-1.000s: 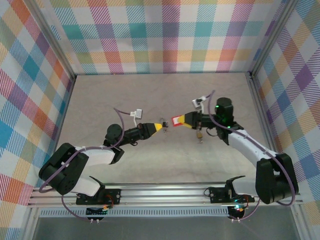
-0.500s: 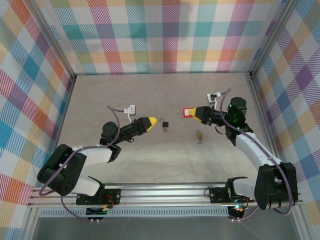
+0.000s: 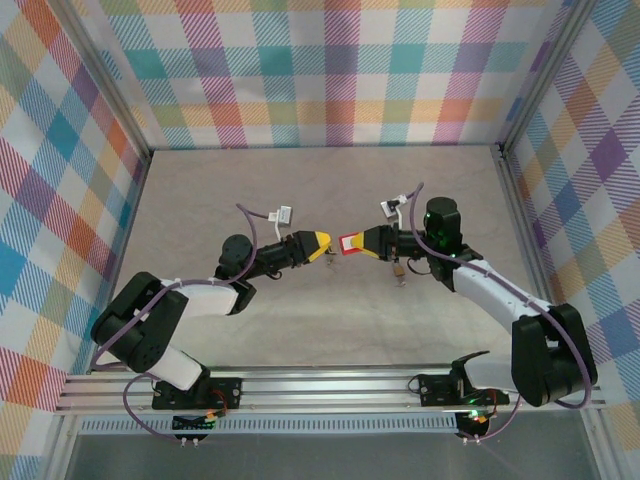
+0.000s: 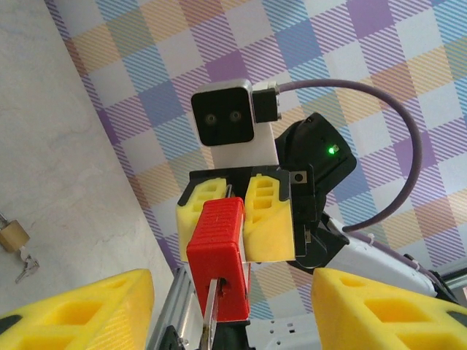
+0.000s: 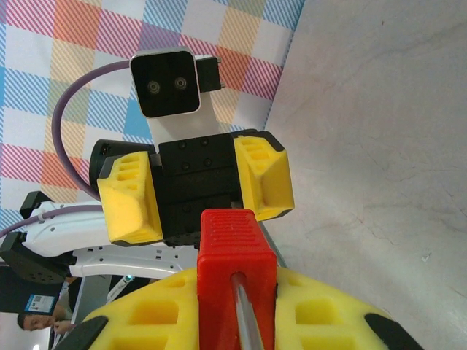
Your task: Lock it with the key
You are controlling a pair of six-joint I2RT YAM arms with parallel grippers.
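Now | red padlock between right fingers | left fingers spread, facing

Built of black joints and white links, strung with purple cables, tipped with yellow pocketed fingers on left pincer and right pincer, topped with white twin-lens cameras, lit by a green lamp.

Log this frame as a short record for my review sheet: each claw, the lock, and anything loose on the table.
left claw: open, empty, pointing at the right claw
right claw: shut on the red padlock
gap: claw tips face each other, close but apart
brass padlock: lying on the table by the right arm, untouched
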